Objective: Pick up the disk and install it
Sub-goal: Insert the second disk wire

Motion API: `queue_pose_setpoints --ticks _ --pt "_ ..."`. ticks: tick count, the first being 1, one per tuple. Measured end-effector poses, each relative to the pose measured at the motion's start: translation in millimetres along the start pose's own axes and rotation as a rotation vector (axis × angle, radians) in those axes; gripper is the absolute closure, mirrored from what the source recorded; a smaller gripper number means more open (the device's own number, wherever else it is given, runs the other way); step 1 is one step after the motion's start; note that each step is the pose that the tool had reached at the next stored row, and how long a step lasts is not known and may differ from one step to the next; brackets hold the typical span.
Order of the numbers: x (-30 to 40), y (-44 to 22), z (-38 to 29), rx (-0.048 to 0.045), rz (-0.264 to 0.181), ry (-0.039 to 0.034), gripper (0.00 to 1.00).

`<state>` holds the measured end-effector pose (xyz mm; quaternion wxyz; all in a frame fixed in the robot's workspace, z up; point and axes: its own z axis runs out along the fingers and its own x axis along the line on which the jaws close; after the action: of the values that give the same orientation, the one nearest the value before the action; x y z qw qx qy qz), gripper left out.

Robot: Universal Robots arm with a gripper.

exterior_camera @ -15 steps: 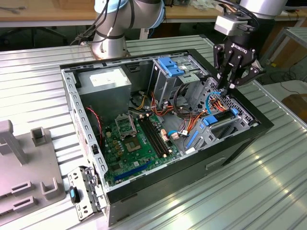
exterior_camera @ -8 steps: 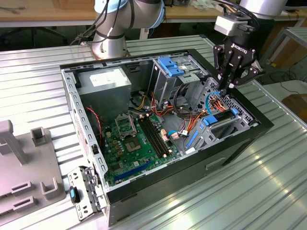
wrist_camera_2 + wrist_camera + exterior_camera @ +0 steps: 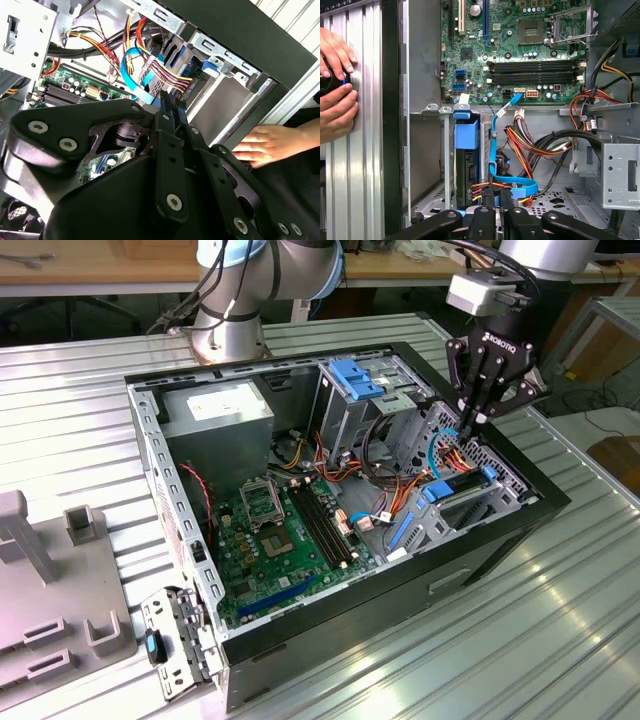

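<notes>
The open PC case (image 3: 500, 530) lies on its side on a ribbed metal counter (image 3: 560, 640), with wooden benches behind. The claw (image 3: 468, 426) hangs with fingers pinched together at the wire bundle. The disk (image 3: 468, 165), with its blue carrier, sits slotted in the lower drive bay. A person's hand (image 3: 262, 145) rests beside the case.

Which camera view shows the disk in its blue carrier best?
The first wrist view shows the disk best: its dark body and blue carrier sit in the bay, seen lengthwise, just ahead of the pincer. The exterior view shows it small and slanted under the pincer. In the second wrist view cables and the pincer's links cover most of it.
</notes>
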<state>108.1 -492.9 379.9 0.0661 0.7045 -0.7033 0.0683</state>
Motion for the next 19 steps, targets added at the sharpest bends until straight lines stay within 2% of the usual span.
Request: queue_pose_setpoints --ticks 6,7,12,15,16,17,18,19 --pt "-0.1 0.0 0.3 0.0 0.0 0.0036 0.82" --pt "0.0 0.0 0.4 0.0 0.0 0.0054 0.76" --pt "0.4 0.0 1.9 0.0007 0.0 0.0115 0.76" --pt "1.0 0.0 2.9 0.0019 0.0 0.0231 0.76" --pt "1.9 0.0 3.9 0.003 0.0 0.0354 0.77" --pt "2.4 0.0 4.5 0.0039 0.001 0.0424 0.84" --pt "3.4 0.0 5.0 0.005 0.001 0.0467 0.84" --pt "4.4 0.0 5.5 0.0055 0.001 0.0467 0.84"
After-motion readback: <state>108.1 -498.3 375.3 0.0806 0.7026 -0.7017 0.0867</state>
